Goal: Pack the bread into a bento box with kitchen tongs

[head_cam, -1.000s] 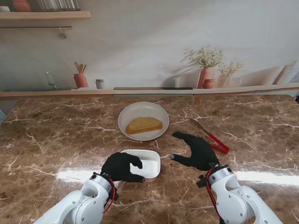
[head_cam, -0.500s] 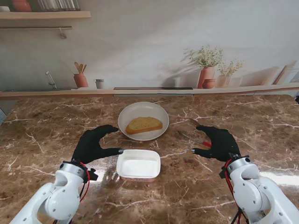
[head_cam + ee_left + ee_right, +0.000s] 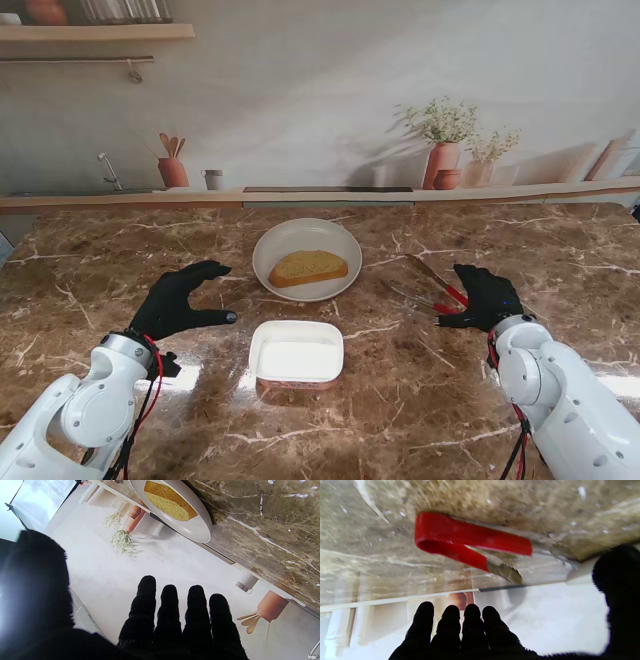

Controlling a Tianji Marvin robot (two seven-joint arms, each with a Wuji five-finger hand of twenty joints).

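- Tongs (image 3: 437, 291) lie flat on the marble right of the plate (image 3: 272, 266); my right hand (image 3: 484, 297) hovers over their red hinge end, fingers spread, grasping nothing. I judge a careless closing could skid them away.
- Bread (image 3: 308, 267) sits on the plate, with the bento box (image 3: 296, 352) empty, nearer to me.
- Left hand (image 3: 178, 302) is open too, left of the box, apart from it; an unsteadied box might shift.
- Right wrist view shows the tongs' arms (image 3: 475, 543) splayed apart, also seen from the stand; it misses the box.

tongs (image 3: 438, 291) handle under right hand (image 3: 487, 296)
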